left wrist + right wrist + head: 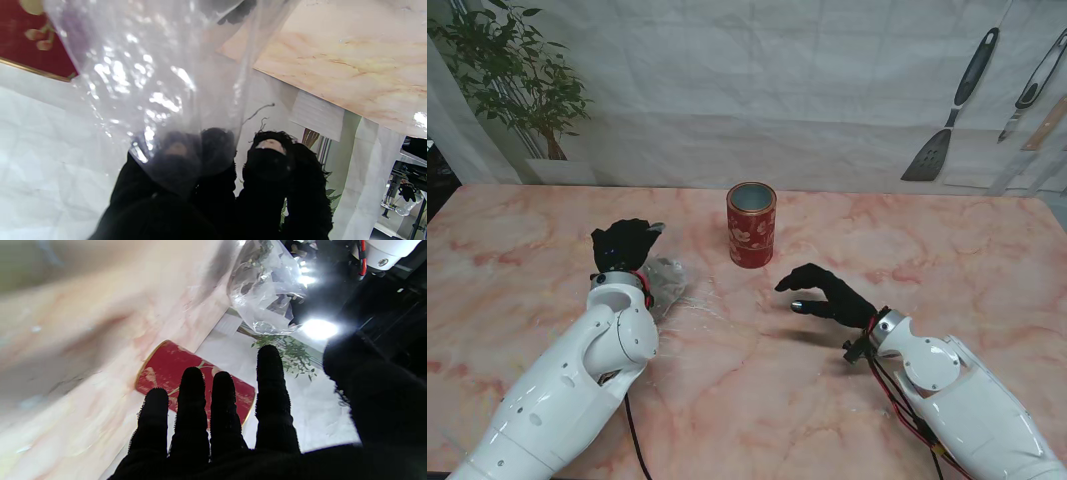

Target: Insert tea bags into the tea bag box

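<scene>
We work over the marble table [757,400], and the largest thing on it is the red tea bag box [751,224], a round tin standing upright with its mouth open, beyond the fingertips of both our hands and between them. Our right hand [827,295] hovers with its fingers spread and nothing in them, pointing toward the tin but well short of it. Our left hand [624,245] has its fingers [213,150] pinched on a clear plastic bag [150,83], which hangs from them near the table. Whether tea bags are inside it we cannot tell. We judge the step to be the carry. Next we must bring the bag over the tin's mouth, keeping the loose plastic from snagging the rim.
</scene>
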Robot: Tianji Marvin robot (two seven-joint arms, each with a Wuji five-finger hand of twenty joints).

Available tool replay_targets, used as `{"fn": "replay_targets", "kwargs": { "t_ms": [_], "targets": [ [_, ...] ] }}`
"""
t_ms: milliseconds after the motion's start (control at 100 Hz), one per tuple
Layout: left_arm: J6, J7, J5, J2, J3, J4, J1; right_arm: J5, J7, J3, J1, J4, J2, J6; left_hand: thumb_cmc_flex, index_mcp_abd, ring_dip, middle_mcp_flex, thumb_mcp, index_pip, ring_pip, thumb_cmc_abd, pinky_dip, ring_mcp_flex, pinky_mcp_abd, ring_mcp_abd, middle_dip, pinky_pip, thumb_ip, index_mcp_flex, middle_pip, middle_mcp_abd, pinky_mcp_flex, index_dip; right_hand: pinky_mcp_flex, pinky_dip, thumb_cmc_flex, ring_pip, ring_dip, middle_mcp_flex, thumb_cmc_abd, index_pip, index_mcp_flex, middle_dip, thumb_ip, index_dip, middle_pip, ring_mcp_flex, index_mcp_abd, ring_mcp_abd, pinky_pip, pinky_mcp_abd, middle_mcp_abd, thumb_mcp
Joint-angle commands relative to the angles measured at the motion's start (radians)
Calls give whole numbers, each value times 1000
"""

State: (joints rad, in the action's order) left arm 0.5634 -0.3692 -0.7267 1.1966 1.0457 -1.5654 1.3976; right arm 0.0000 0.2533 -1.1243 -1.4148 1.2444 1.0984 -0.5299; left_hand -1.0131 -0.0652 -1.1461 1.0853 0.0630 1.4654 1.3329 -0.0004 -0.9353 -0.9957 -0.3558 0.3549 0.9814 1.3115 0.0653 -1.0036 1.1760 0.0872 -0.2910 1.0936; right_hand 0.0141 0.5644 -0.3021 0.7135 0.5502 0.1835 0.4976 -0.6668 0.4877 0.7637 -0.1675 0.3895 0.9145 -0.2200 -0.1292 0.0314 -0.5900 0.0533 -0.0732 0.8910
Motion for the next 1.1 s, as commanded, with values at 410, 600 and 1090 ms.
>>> {"fn": "replay_targets", "kwargs": {
  "t_ms": [410,600,1090],
  "targets": [
    [12,-57,13,36,-76,-135,68,150,120,140,162,-98,15,-47,-88,-55,38,71,-99,133,89,-23,-40,-64,27,64,-18,82,-44,-94,69,-88,-29,-11,2,15,-67,160,59,-38,21,-124,145,183,-31,-140,182,16,-98,-7,-106,-11,47,86],
    [10,-84,41,50,-100,-153,81,144,94,180,186,-113,25,-66,-81,-55,55,76,-114,133,92,-24,-37,-90,24,50,-27,98,-44,-94,66,-92,-58,-12,-2,14,-98,173,64,-29,27,-174,157,194,-71,-213,197,10,-117,-8,-120,-11,54,70],
    [-172,-213,86,69,-143,-174,181,184,58,205,206,-154,57,-48,-33,-42,214,56,-183,102,108,-33,62,-216,47,-46,-81,218,-45,-78,49,-97,-226,-11,-4,27,-137,254,100,25,32,-231,202,237,-106,-303,250,-7,-168,2,-183,-1,72,49]
  ]
}}
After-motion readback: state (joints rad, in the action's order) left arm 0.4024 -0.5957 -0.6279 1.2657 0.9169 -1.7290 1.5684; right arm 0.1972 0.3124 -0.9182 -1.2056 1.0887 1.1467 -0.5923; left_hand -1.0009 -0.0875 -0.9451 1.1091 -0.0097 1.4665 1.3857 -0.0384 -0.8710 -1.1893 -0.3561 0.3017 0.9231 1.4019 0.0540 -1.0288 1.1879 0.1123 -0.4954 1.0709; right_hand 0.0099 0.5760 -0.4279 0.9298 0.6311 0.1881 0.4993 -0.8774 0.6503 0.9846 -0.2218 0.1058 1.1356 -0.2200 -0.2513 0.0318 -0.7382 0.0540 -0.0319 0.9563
